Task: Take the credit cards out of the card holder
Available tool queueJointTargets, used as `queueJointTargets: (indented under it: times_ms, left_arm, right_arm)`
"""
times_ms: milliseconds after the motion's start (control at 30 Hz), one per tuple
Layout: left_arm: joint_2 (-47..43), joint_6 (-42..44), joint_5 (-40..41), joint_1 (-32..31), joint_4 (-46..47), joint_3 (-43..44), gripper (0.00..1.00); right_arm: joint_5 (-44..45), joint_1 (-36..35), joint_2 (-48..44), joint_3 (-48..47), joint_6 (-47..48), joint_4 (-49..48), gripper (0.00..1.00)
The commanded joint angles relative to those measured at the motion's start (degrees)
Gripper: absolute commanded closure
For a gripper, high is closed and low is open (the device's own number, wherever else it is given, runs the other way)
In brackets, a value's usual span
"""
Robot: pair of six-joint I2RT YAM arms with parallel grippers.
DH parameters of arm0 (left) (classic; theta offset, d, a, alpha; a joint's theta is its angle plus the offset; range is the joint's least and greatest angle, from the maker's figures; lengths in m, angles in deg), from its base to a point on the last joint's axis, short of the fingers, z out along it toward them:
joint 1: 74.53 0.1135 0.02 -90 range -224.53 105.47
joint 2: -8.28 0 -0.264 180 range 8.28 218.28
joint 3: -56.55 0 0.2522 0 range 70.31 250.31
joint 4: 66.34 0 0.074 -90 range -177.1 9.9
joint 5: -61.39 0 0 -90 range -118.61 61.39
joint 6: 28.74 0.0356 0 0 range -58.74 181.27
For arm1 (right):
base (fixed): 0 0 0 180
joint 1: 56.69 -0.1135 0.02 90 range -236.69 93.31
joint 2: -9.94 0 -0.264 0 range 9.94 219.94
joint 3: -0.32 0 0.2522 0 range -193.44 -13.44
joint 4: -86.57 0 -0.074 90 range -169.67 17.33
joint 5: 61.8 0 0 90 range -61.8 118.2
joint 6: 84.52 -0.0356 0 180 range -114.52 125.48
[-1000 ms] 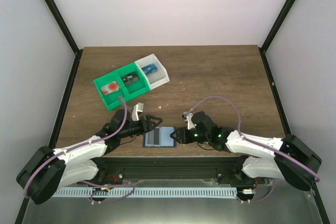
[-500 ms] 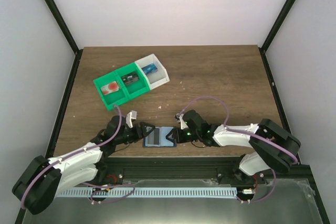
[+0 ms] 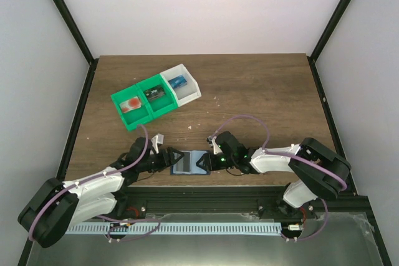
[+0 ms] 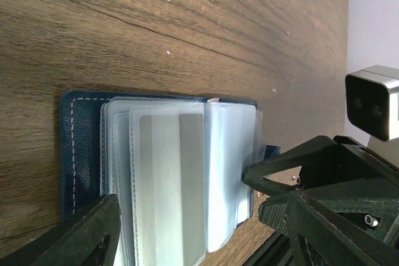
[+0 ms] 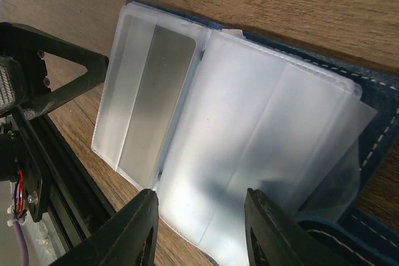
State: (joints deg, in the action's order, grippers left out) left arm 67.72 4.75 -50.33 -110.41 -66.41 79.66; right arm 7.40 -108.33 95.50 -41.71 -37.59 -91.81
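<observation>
Plain white walls enclose a dark wood-grain desk. Black frame posts rise at eleven and one o'clock. The light is soft and even.

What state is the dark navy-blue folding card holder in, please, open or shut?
Open: the card holder lies spread on the brown wooden table, clear plastic sleeves exposed.

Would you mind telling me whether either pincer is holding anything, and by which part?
Nothing looks held. Both the left pincer and right pincer stand open over the card holder lying flat, at opposite ends.
</observation>
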Motion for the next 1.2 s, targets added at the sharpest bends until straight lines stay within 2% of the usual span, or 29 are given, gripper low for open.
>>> queueJointTargets:
  times_ms: [0, 600, 1167]
  left_arm:
    - [0.1, 0.7, -0.4, 0.3, 0.1, 1.1, 0.26]
    - [2.6, -1.2, -3.6, 0.3, 5.7, 0.1, 0.26]
    - [-0.5, -5.2, -5.7, 0.3, 9.7, -0.7, 0.27]
  right_arm:
    - [1.6, -0.4, 0.8, 0.4, 1.0, 1.8, 0.6]
    - [1.7, -0.4, 0.4, 0.8, 0.9, 1.5, 0.6]
    - [1.6, -0.4, 0.6, 0.7, 0.8, 1.4, 0.6]
